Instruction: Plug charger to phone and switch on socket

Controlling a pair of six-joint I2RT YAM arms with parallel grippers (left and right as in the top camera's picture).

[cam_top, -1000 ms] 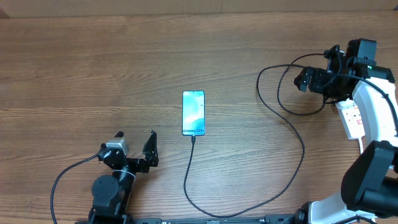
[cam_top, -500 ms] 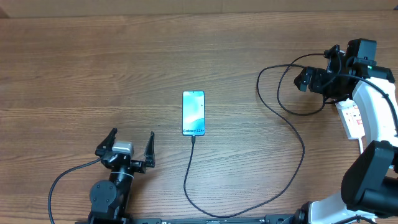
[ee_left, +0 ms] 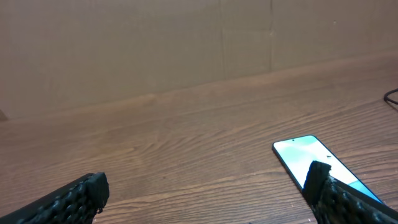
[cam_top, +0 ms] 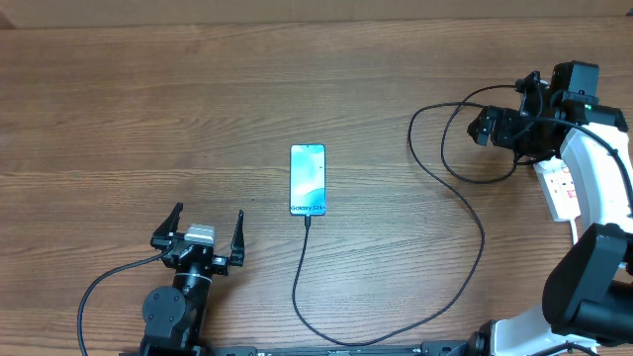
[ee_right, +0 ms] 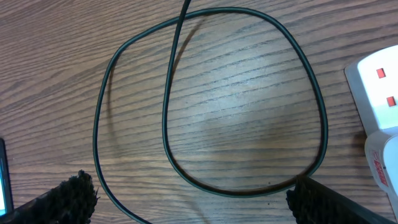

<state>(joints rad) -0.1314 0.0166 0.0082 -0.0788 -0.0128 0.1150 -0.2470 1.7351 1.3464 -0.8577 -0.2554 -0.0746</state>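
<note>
A slim rectangular smartphone (cam_top: 308, 179) with a light blue-teal screen and a dark edge lies flat and face up on the brown wood-grain counter (cam_top: 148, 99); the small black connector tip (cam_top: 308, 220) of the long thin black charger cable (cam_top: 482, 232) meets its near short edge; from there the cable runs toward the near side of the counter, sweeps round to the right of the phone, climbs away and ends in a large loop far to the phone's right; the white elongated power strip (cam_top: 557, 186) with small red switches (ee_right: 380, 73) lies further right again, just beside that loop, partly under the white right arm (cam_top: 593, 168); whether its switches are on cannot be told; the left fingers (cam_top: 206, 229) sit near and to the left of the phone, spread wide with nothing between them, and the left wrist camera shows the phone's far end just past the right-hand fingertip; the right fingers (ee_right: 191, 190) hang above the cable loop, far right of the phone, likewise splayed wide and holding nothing, the strip's white corner just off to their right side
</note>
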